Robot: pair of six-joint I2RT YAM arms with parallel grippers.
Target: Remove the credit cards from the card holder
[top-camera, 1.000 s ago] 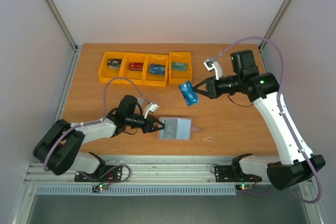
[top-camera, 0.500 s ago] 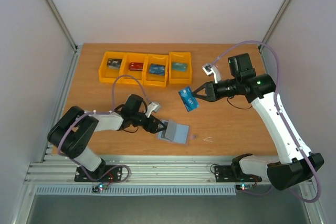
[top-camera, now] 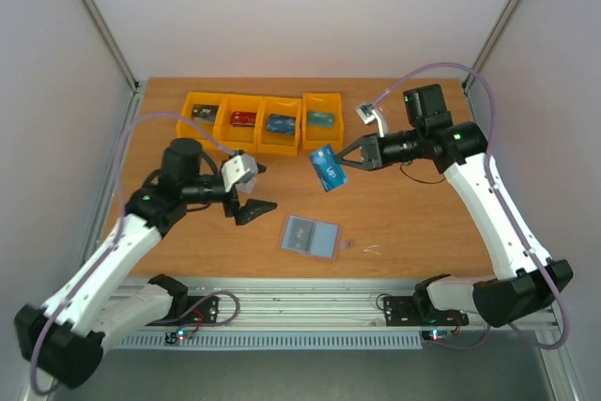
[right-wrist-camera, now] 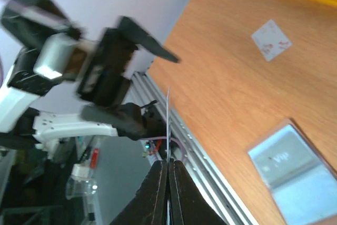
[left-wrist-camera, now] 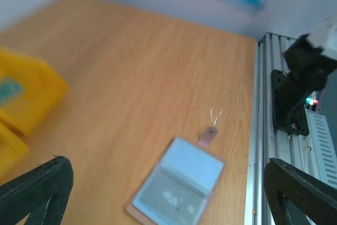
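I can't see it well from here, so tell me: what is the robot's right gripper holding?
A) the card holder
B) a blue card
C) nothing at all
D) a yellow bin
B: the right gripper is pinched shut on the edge of a blue card held above the table, while the card holder lies open on the table and the left gripper is open and empty.

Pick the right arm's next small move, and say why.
Probably carry the blue card across to the left tool and hand it over. The right tool is shut on it, in the air near the orange bins; the card holder lies open, and the left tool is open, clear of it.
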